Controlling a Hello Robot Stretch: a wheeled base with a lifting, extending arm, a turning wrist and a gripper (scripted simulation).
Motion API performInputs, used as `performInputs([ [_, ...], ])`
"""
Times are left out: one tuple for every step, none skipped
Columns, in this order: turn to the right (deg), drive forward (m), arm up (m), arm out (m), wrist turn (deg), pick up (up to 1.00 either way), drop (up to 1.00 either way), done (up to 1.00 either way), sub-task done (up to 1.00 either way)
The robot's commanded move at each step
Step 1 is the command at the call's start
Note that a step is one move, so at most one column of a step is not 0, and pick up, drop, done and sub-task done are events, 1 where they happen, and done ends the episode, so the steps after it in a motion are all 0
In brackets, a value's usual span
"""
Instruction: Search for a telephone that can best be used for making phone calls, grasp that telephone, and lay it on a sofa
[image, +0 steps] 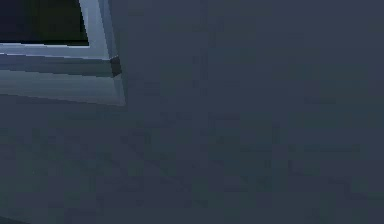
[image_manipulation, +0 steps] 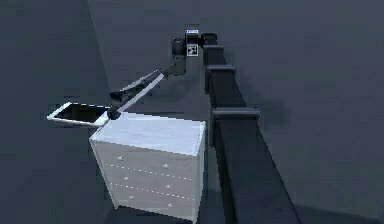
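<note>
A flat slab with a pale frame and a dark screen, shaped like a phone (image_manipulation: 78, 113), hangs at the far end of my gripper (image_manipulation: 115, 102). It is in the air just off the left edge of a white dresser, clear of its top, so the gripper holds it. The gripper's dark body sits high in the arm side view, and its thin fingers (image_manipulation: 140, 82) slant down to the left toward the slab. A different pale-framed, dark thing on the wall shows large in the forward view's upper left corner.
A white dresser (image_manipulation: 160, 132) with three drawers stands below and right of the slab, its top bare. The dark arm bar (image_manipulation: 240, 130) rises along its right side. Dark blue-grey wall (image: 250, 120) lies close ahead, and more of it (image_manipulation: 320, 70) lies behind the dresser.
</note>
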Motion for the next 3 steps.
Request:
performInputs([
  [0.0,0.0,0.0,0.0,-24.0,0.0,0.0,0.0,0.0],
  [0.0,0.0,0.0,-0.46,0.0,0.0,0.0,0.0,0.0],
  [-45.0,0.0,0.0,0.0,0.0,0.0,0.0,0.0,0.0],
])
